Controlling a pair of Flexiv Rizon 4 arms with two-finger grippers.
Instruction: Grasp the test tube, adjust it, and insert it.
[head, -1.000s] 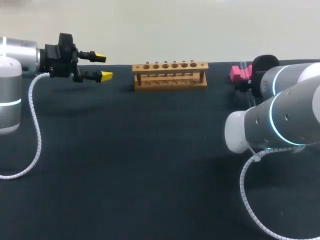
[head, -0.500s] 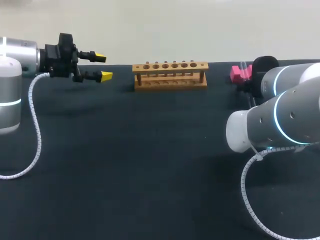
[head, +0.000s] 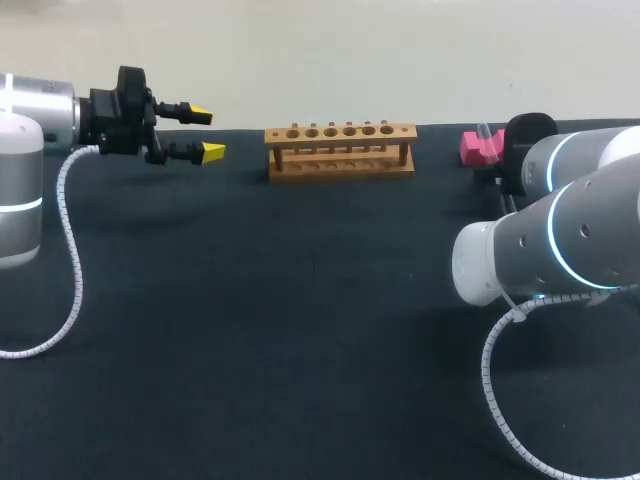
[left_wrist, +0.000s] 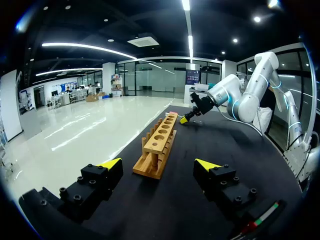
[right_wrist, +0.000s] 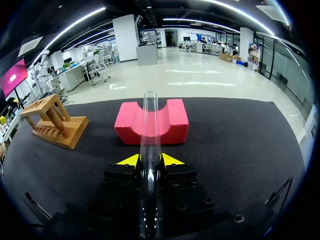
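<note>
A clear glass test tube (right_wrist: 150, 125) lies lengthwise between the yellow tips of my right gripper (right_wrist: 149, 161), and both fingers press on it from the two sides. Its open end reaches over the groove of the pink foam block (right_wrist: 172, 120). From the head view only the tube's tip (head: 483, 130) shows above the pink block (head: 476, 150); the right gripper is partly hidden behind my right arm. The wooden tube rack (head: 340, 150) stands at the back middle, its holes unfilled. My left gripper (head: 205, 134) hangs open at the back left, with nothing in it.
In the left wrist view the rack (left_wrist: 159, 145) lies ahead of the open left gripper (left_wrist: 159, 165), end on. The black table (head: 300, 330) stretches wide in front of the rack. My right arm's cable (head: 500, 400) loops low at the right.
The right arm has shifted slightly by the pink block, and the tube's tip above the block has moved a little. The left arm has stayed still.
</note>
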